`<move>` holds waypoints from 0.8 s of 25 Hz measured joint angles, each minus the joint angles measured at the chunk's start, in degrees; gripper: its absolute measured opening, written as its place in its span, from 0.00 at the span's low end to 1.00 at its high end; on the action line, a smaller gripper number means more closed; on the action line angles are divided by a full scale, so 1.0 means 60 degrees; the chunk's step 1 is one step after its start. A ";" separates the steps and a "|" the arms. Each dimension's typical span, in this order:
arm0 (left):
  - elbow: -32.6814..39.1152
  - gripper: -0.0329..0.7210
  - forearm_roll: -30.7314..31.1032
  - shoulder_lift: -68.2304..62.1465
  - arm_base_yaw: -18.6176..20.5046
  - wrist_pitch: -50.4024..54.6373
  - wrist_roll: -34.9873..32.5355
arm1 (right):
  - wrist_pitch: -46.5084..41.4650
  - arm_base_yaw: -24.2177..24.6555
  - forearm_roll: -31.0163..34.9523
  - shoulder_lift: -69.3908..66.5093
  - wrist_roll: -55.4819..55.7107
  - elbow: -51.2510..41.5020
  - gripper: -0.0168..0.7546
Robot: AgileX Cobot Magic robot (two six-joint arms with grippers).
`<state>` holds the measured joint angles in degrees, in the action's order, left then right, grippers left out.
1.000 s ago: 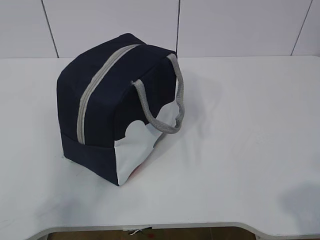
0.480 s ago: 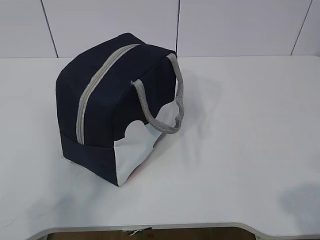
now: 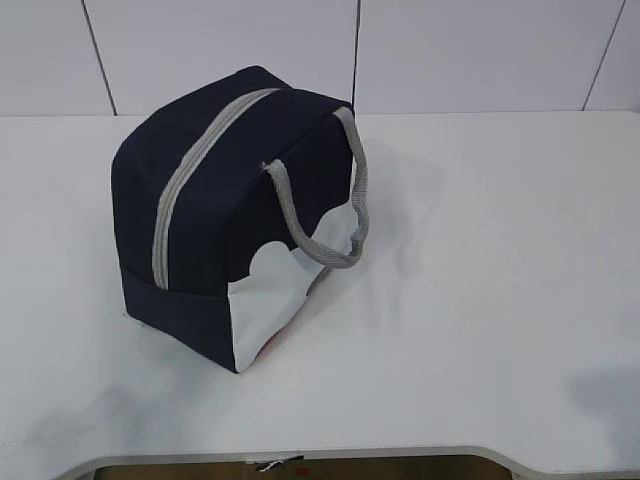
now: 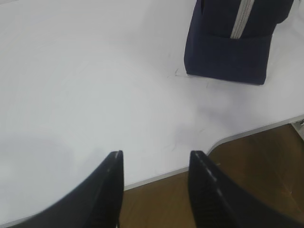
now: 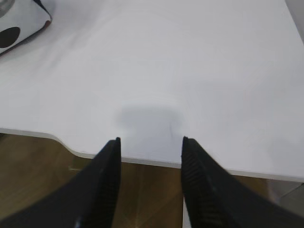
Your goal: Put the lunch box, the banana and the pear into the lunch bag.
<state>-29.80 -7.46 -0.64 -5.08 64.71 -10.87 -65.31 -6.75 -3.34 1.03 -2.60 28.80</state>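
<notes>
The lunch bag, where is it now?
The lunch bag stands left of centre on the table in the exterior view, zipper closed.

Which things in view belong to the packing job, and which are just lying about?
Job:
- lunch bag, zipped shut
- left gripper, open, empty
- right gripper, open, empty
Lunch box, banana, pear: not visible.

Lying about:
- white object with black spots, at the right wrist view's corner; cannot identify

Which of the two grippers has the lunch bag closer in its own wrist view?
The left gripper: its view shows the navy lunch bag zipped at upper right. The right gripper sees only a white, black-spotted corner.
</notes>
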 joint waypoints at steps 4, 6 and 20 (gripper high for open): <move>0.0000 0.48 0.0000 0.0000 0.0000 0.0000 0.0000 | 0.0000 0.0656 0.0000 0.0000 0.0000 0.0000 0.48; 0.0000 0.48 0.0000 0.0000 0.0000 0.0000 0.0000 | 0.0000 0.0745 0.0000 0.0000 0.0000 0.0000 0.48; 0.0000 0.43 0.0000 0.0000 0.0000 0.0000 0.0000 | 0.0000 0.0762 0.0000 0.0000 0.0000 0.0000 0.48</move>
<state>-29.80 -7.46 -0.64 -5.08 64.71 -10.87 -65.31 -2.17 -3.34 1.03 -2.60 28.80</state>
